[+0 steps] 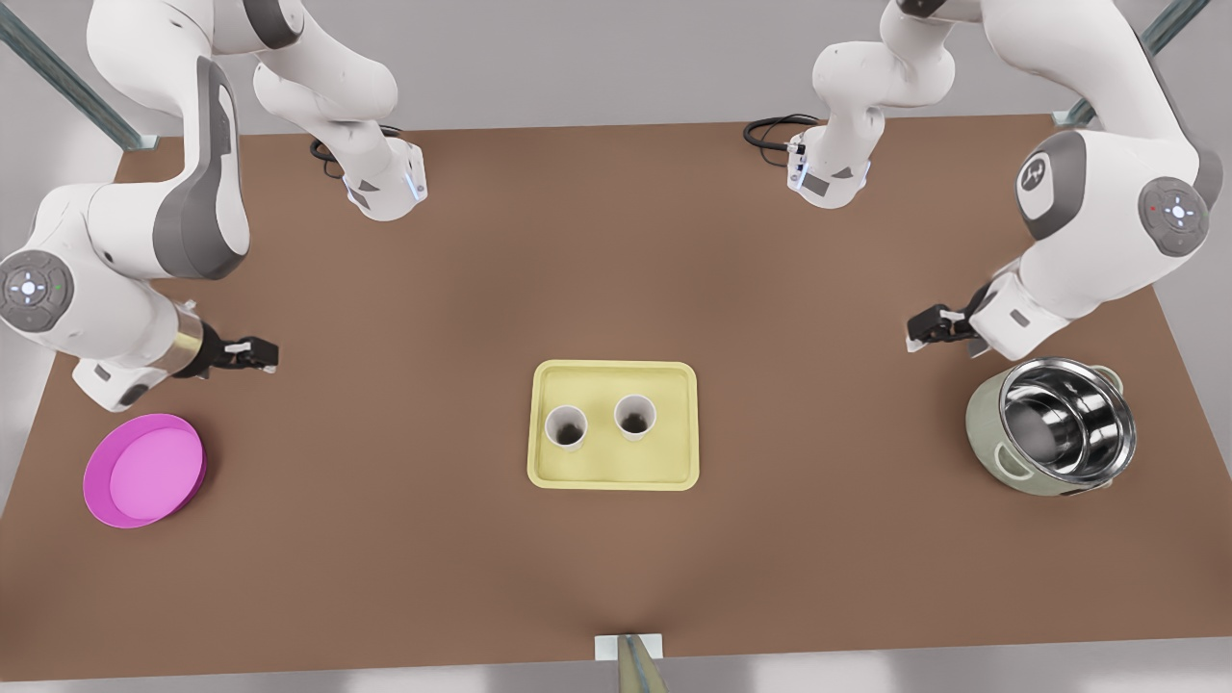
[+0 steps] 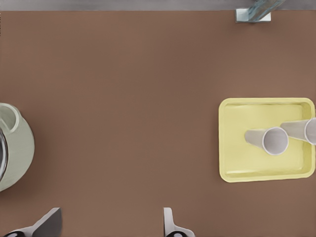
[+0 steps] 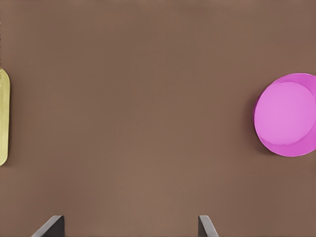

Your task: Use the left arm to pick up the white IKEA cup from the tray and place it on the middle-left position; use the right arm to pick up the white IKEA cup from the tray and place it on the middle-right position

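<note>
Two white cups stand upright side by side in the pale yellow tray (image 1: 674, 445) at the table's middle: one cup (image 1: 566, 426) toward the front view's left, the other cup (image 1: 635, 417) toward its right. The left wrist view has the tray (image 2: 237, 148) with both cups (image 2: 275, 140) (image 2: 311, 131). My left gripper (image 1: 922, 329) hovers open at the front view's right, far from the tray, its fingers wide apart (image 2: 109, 227). At the front view's left my right gripper (image 1: 262, 354) is open (image 3: 129, 228) over bare table, with the tray's edge (image 3: 2, 118) far off.
A steel pot in a pale green casing (image 1: 1054, 423) (image 2: 15, 148) lies just below the left gripper in the front view. A round magenta dish (image 1: 144, 470) (image 3: 289, 113) sits near the right gripper. A metal post (image 1: 630, 659) stands at the table's near edge.
</note>
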Action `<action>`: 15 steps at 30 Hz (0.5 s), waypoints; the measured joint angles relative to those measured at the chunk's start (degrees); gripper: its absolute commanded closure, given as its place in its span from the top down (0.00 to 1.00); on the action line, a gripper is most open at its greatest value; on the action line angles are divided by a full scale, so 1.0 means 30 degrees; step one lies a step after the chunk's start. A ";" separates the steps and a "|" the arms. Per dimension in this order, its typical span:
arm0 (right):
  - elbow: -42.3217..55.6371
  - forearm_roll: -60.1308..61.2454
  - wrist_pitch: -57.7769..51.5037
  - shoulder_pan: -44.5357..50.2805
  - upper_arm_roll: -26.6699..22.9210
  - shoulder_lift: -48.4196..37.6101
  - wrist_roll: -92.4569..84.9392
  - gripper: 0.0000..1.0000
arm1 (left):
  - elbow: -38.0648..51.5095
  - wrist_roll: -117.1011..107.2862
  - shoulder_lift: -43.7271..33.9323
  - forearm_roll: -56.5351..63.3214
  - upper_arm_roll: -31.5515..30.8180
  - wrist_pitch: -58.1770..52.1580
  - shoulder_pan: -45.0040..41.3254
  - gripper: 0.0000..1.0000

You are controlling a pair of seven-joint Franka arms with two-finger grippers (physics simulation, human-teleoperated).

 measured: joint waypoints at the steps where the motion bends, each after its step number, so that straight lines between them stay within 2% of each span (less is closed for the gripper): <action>1: 0.0000 -0.0002 0.0277 -0.0002 -0.0010 0.0000 -0.0051 1.00 | -0.0085 0.0014 0.0018 -0.0013 -0.0019 0.0258 -0.0099 1.00; 4: -0.0001 0.0018 0.0908 0.0120 0.0106 0.0013 -0.0181 1.00 | -0.0138 0.0008 0.0688 -0.0024 -0.0028 0.0853 -0.0869 1.00; 6: 0.0104 0.0207 0.1264 0.1320 0.0243 0.0627 -0.0232 1.00 | 0.0130 -0.0294 0.1710 0.0004 -0.0025 0.1371 -0.2745 1.00; 9: 0.0135 0.0440 0.2164 0.4108 0.0466 0.2262 -0.0167 1.00 | 0.0252 -0.1568 0.3828 0.0518 -0.0042 0.2681 -0.6131 1.00; 15: 0.0410 0.1258 0.5928 0.7472 0.0621 0.6863 0.1348 1.00 | 0.1522 -0.5286 0.7935 0.2141 -0.0023 0.6088 -0.9463 1.00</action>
